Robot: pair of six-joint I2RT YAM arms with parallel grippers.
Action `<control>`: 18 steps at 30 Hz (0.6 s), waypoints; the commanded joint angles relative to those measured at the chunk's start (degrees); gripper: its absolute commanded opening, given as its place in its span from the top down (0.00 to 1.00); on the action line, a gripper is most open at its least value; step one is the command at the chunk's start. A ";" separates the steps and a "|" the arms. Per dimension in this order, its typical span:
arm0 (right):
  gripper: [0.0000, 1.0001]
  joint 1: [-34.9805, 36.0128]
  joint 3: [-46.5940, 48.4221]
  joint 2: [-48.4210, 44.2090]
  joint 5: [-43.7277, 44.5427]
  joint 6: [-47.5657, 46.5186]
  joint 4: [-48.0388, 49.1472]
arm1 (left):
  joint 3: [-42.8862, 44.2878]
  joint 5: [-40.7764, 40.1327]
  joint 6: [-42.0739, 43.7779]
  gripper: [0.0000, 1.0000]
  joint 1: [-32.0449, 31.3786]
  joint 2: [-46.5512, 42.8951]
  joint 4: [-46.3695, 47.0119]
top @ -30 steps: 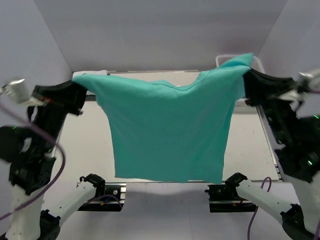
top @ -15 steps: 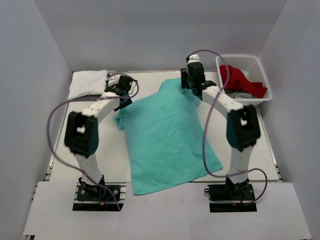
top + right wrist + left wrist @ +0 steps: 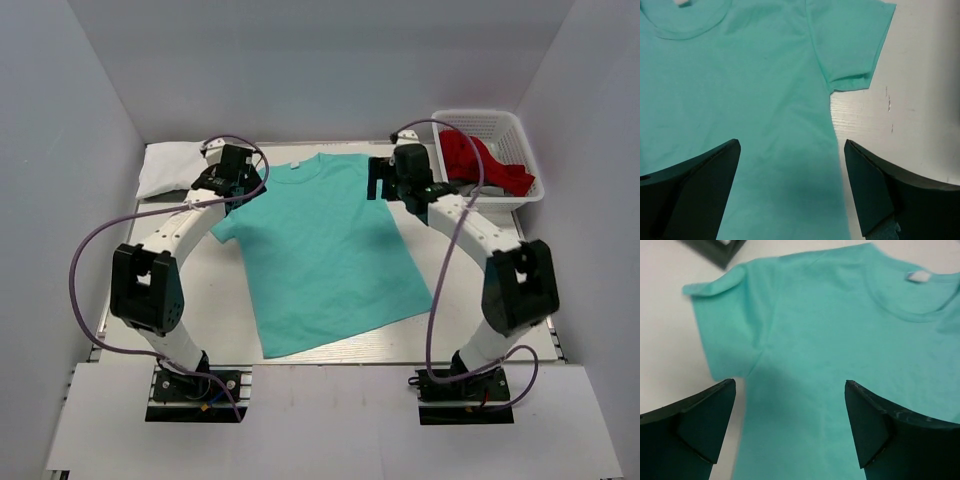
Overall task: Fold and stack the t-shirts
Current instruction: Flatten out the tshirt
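A teal-green t-shirt lies spread flat on the table, collar toward the back wall and hem toward the arm bases. My left gripper hovers over its left shoulder, and the left wrist view shows its jaws wide open above the cloth with nothing between them. My right gripper is over the right shoulder, jaws also open above the shirt near its sleeve. A red t-shirt lies in the basket. A white cushion rests at the back left.
The white lattice basket stands at the back right corner, with some grey cloth under the red shirt. Grey walls close in the table on three sides. Bare tabletop shows to the right of the teal sleeve.
A second ago both grippers held the teal shirt up by its shoulders. It now lies flat on the table, and both grippers have opened and let go.
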 commanded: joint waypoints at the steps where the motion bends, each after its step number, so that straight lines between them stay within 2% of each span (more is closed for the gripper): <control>1: 0.10 -0.15 -8.28 -5.31 -2.69 8.35 -0.10 | 0.28 5.83 5.05 0.00 -0.56 2.35 6.67; 3: 0.10 0.20 -14.70 -8.37 -5.49 10.21 2.01 | 3.78 7.51 6.37 0.00 -0.56 5.25 6.68; 4: 0.10 0.11 -15.95 -9.96 -12.47 10.39 2.45 | 4.94 9.26 7.07 0.00 0.05 8.31 7.28; 7: 0.10 0.81 -21.49 -13.75 -15.95 13.11 1.41 | 10.82 5.97 9.62 0.00 0.57 13.77 6.42; 9: 0.10 1.25 -25.77 -17.25 -16.49 15.22 0.70 | 16.43 3.31 10.15 0.00 0.58 19.56 3.52; 12: 0.10 1.52 -29.83 -21.12 -14.48 17.51 -2.80 | 22.07 4.09 10.16 0.00 1.63 24.77 1.32; 14: 0.10 1.87 -32.47 -22.10 -14.38 19.70 -3.87 | 23.84 5.49 10.16 0.00 1.63 28.99 0.36; 18: 0.10 1.52 -39.16 -21.86 -15.70 23.57 1.75 | 22.28 4.55 6.12 0.00 2.16 30.67 -2.03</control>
